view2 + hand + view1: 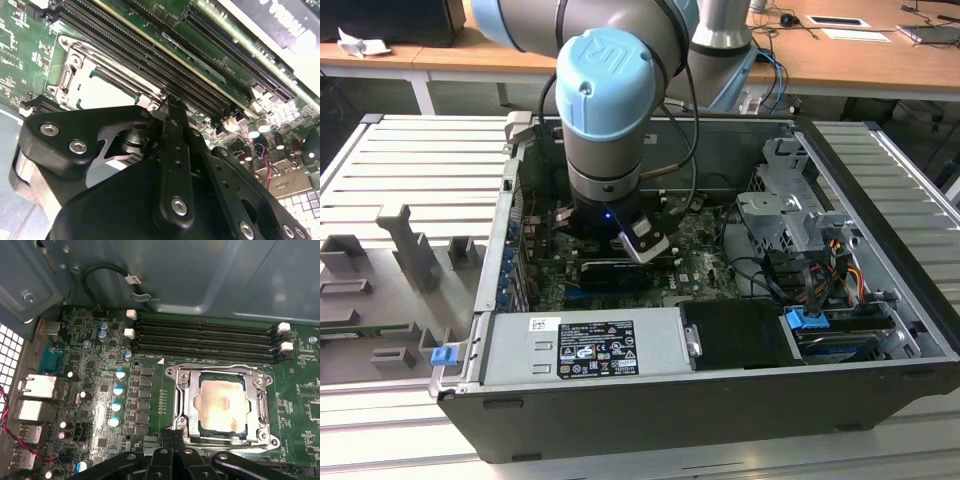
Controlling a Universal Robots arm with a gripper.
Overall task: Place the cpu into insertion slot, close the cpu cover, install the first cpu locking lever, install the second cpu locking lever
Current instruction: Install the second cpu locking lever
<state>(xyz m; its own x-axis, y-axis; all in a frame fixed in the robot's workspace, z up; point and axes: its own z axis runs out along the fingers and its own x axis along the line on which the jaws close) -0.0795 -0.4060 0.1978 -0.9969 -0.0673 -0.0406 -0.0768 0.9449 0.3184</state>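
Exterior view: Universal Robots arm [605, 90] lowered into an open computer case [880, 200], wrist above the green motherboard [705, 262]. At 6 o'clock from the wrist, a power supply [510, 350] with a black-and-white label [595, 350]; print on it left unread here.

Second wrist view: gripper [168, 102] close over the board, fingertips together, nothing seen between them. Just beside the tips, the cpu [107, 92], pale and flat, under the silvery cpu cover [70, 75]. Long black memory slots [165, 60] running past the socket. White lettering on the board, not legible enough to trust.

First wrist view: gripper [172, 437] touching or nearly touching the near edge of the cpu cover [181, 405]; cannot tell which. The cpu [222, 407] already seated in the insertion slot [198, 405], cover frame lying down around it. State of the locking levers: cannot tell.

Handling, as a judgement: cpu light, stiff, smooth and somewhat slippery, socket contacts beneath probably fragile, so better taken by two opposite edges only. Cover thin, rigid metal, hinged; better pushed on the frame rim, never on the chip face. Small tag on the black cable [131, 278], writing unreadable.
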